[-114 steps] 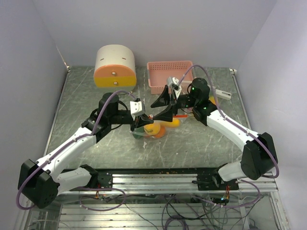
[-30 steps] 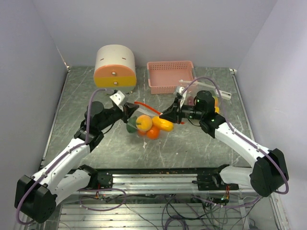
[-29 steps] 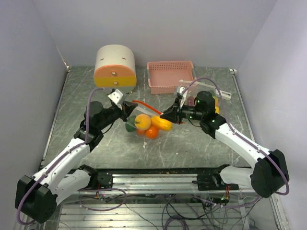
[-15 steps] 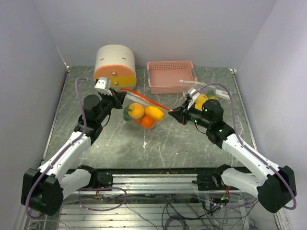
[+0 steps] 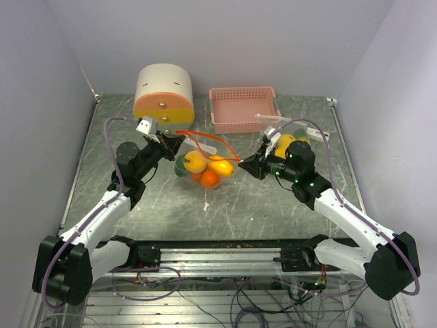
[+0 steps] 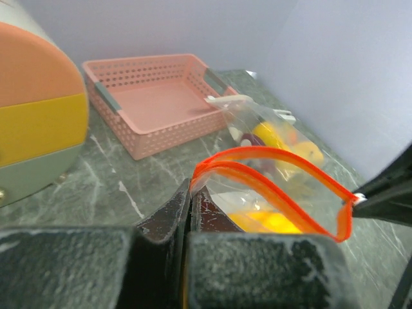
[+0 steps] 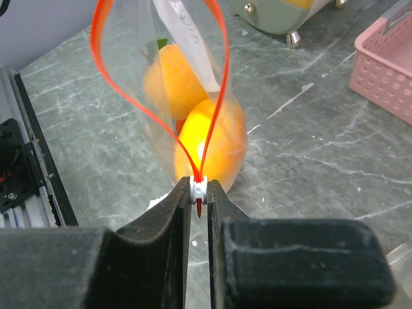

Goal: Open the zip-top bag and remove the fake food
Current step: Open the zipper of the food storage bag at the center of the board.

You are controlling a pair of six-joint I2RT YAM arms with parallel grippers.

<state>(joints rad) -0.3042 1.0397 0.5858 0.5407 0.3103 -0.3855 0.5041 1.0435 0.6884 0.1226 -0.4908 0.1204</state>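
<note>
The bag (image 5: 220,152) is held stretched between the two arms over the middle of the table (image 5: 273,205), its orange-edged mouth pulled apart. One end is pinched in the closed left gripper (image 5: 172,142), the slider end in the closed right gripper (image 5: 247,164). The fake food (image 5: 205,171) is seen inside the bag.

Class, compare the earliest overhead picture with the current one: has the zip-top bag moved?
Yes. The zip-top bag has shifted left and farther back, toward the round drawer box.
</note>
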